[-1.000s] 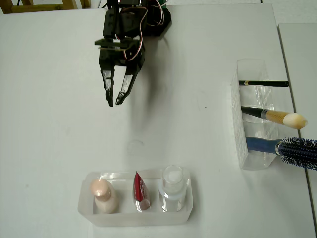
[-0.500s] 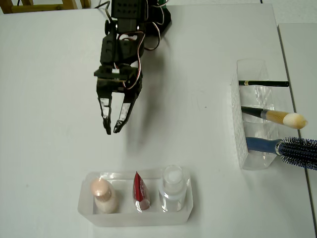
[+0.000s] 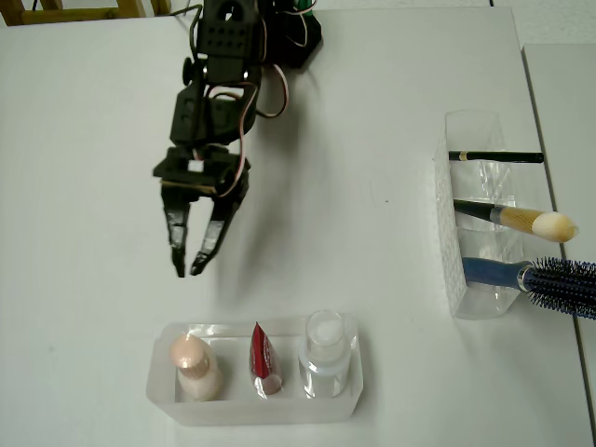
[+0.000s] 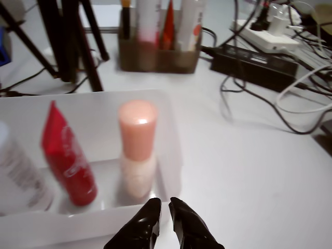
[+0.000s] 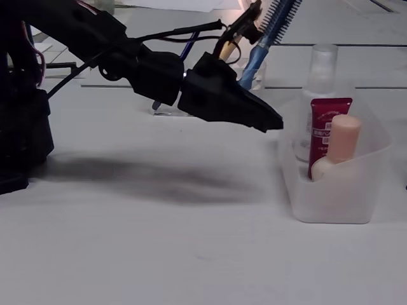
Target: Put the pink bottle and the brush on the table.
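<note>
The pink bottle (image 3: 191,358) (image 4: 137,140) (image 5: 340,143) stands upright in the left end of a clear tray (image 3: 158,391) near the front of the white table (image 3: 93,233). The brush (image 3: 521,221) lies across a clear holder (image 3: 452,279) at the right, with its cream tip pointing right. My black gripper (image 3: 188,270) (image 4: 165,207) (image 5: 276,124) hovers just short of the tray, pointing at the pink bottle. It is open only by a narrow gap and holds nothing.
In the tray, a red tube (image 3: 264,358) and a clear bottle with a white cap (image 3: 326,354) stand beside the pink bottle. The holder also carries a thin black pencil (image 3: 494,156) and a blue-handled hairbrush (image 3: 559,284). Cables and a power strip (image 4: 270,26) lie beyond the tray.
The arm has stretched forward and slightly left in the overhead view, bringing the gripper closer to the tray. The finger gap looks the same. Nothing else has moved.
</note>
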Controlling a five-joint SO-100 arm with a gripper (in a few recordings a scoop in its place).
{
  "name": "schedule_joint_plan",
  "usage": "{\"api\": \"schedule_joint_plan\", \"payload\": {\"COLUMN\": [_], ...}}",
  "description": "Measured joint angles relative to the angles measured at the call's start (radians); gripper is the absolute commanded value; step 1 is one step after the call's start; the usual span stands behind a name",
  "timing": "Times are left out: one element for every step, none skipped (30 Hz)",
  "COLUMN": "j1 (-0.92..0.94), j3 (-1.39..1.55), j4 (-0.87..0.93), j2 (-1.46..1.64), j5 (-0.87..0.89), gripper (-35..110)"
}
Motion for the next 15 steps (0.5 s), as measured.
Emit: {"api": "schedule_joint_plan", "payload": {"j1": [0.002, -0.005, -0.015, -0.017, -0.015, -0.011, -0.006, 0.0, 0.0, -0.002, -0.005, -0.006, -0.006, -0.005, -0.003], "j3": [-0.014, -0.029, -0.035, -0.041, -0.049, -0.058, -0.063, -0.066, -0.078, -0.089, -0.101, -0.115, -0.121, -0.126, -0.127], "j4": [0.0, 0.0, 0.0, 0.002, 0.009, 0.014, 0.017, 0.017, 0.017, 0.018, 0.018, 0.018, 0.018, 0.017, 0.009], "j2": [-0.011, -0.026, -0.034, -0.034, -0.037, -0.043, -0.051, -0.061, -0.069, -0.078, -0.086, -0.098, -0.103, -0.112, -0.118], "j5": [0.0, 0.0, 0.0, 0.0, 0.0, 0.0, 0.0, 0.0, 0.0, 0.0, 0.0, 0.0, 0.0, -0.009, -0.014], "gripper": [3, 5, 7, 8, 9, 11, 13, 14, 16, 16, 18, 18, 20, 21, 22]}}
